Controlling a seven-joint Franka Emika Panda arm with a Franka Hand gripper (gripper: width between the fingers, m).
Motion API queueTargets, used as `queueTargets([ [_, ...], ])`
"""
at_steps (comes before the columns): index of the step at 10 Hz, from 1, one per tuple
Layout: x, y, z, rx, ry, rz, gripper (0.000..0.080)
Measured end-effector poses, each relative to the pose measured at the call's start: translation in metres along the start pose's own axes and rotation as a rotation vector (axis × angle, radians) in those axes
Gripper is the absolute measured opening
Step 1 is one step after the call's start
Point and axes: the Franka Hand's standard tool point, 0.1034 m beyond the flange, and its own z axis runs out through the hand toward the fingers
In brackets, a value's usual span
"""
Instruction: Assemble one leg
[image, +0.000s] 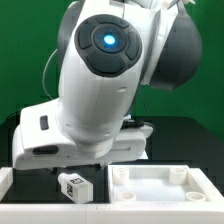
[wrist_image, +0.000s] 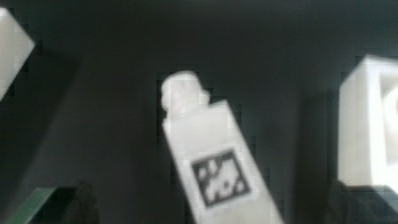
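Note:
A leg (wrist_image: 205, 140), a small white post with a black-and-white tag on its side, lies on the black table. In the wrist view it runs between my two dark fingertips (wrist_image: 43, 206), which stand far apart, one on each side of it, without touching it. My gripper (wrist_image: 205, 212) is open and holds nothing. In the exterior view the same leg (image: 72, 185) lies on the table just under the arm's big white body (image: 95, 80), which hides the fingers.
A large flat white panel with a raised rim (image: 168, 186) lies at the exterior view's right and also shows in the wrist view (wrist_image: 370, 120). Another white part (image: 8, 186) sits at the exterior view's left edge, and a white part shows in the wrist view (wrist_image: 15, 50).

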Motion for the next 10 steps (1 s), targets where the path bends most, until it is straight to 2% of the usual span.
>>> queueTargets([
  [2, -0.001, 0.0, 0.003, 0.003, -0.01, 0.005, 0.0649],
  [3, -0.007, -0.003, 0.013, 0.02, -0.082, 0.019, 0.0649],
  [5, -0.003, -0.006, 0.01, 0.013, -0.082, 0.051, 0.0649],
  [8, -0.005, -0.005, 0.015, 0.015, -0.075, 0.049, 0.0649],
  [10, -0.004, 0.001, 0.034, 0.029, -0.106, 0.071, 0.0649],
])
